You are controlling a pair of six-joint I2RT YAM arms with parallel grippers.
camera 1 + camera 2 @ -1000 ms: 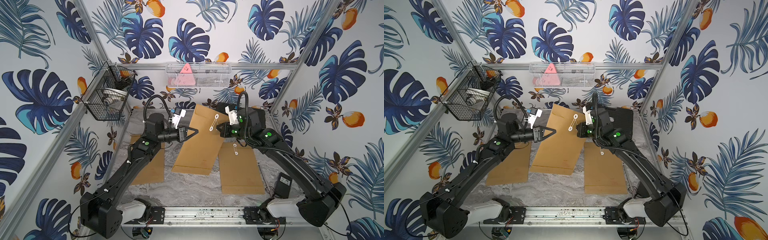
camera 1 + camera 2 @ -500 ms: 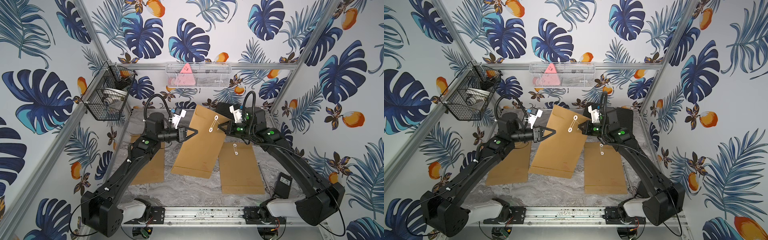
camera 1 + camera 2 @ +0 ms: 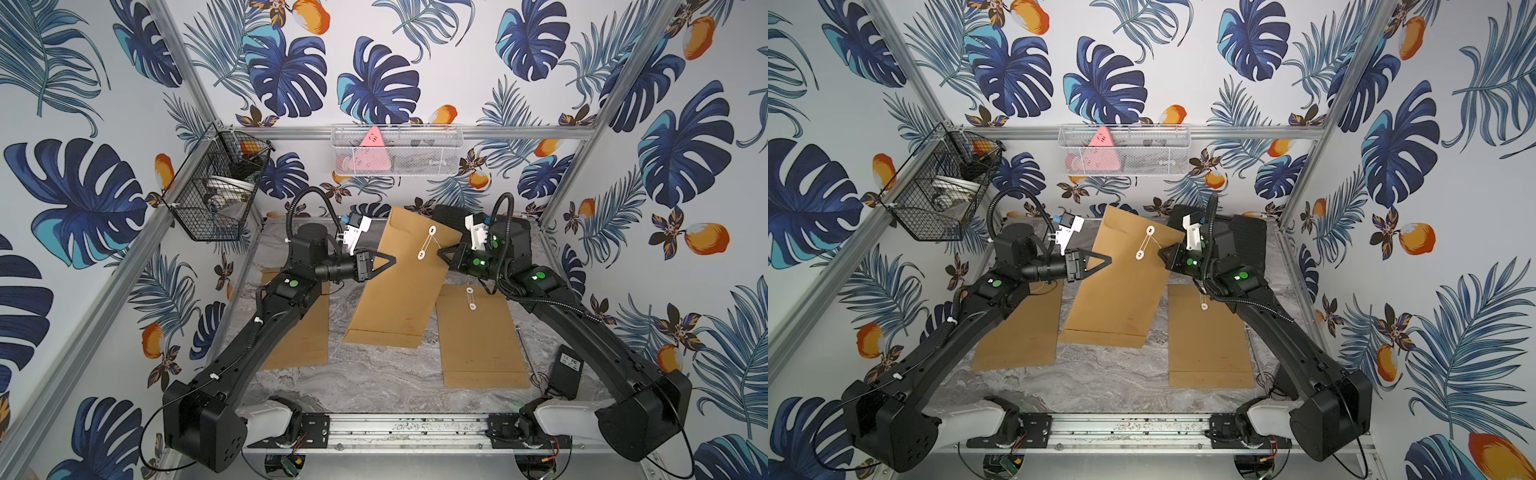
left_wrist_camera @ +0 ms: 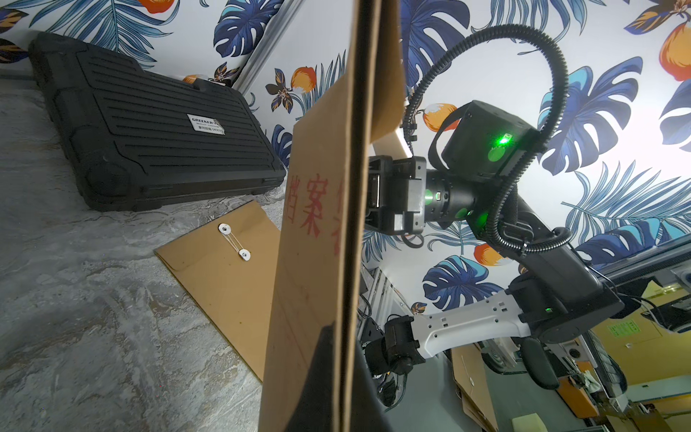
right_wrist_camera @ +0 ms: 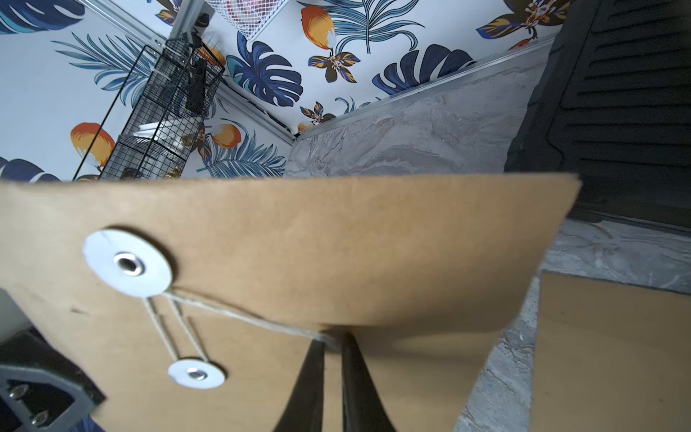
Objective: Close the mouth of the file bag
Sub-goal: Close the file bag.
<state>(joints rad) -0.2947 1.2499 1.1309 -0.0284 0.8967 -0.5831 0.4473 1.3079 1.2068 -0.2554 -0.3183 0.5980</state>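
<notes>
Three kraft-paper bags are sitting in the cell. The file bag point(image 3: 399, 286) is standing slanted in the middle, above the marble-patterned table point(image 3: 374, 386), with the left flat envelope point(image 3: 299, 336) and the right flat envelope point(image 3: 478, 336) lying to either side. A black ribbed case point(image 4: 149, 123) is lying behind it by the back wall.

The left gripper point(image 3: 390, 261) is clamping the bag's left edge, fingers closed on the paper. The right gripper point(image 5: 331, 338) is sitting at the right edge under the folded flap, fingers a narrow slit apart. The string point(image 5: 239, 316) is running from the upper washer point(image 5: 127, 263) into that slit; whether it is being pinched I cannot tell. It is also looping down to the lower washer point(image 5: 196, 374).

The washers are flat white discs with metal eyelets. The paper is looking matte and stiff, and is carrying red print on its back.
</notes>
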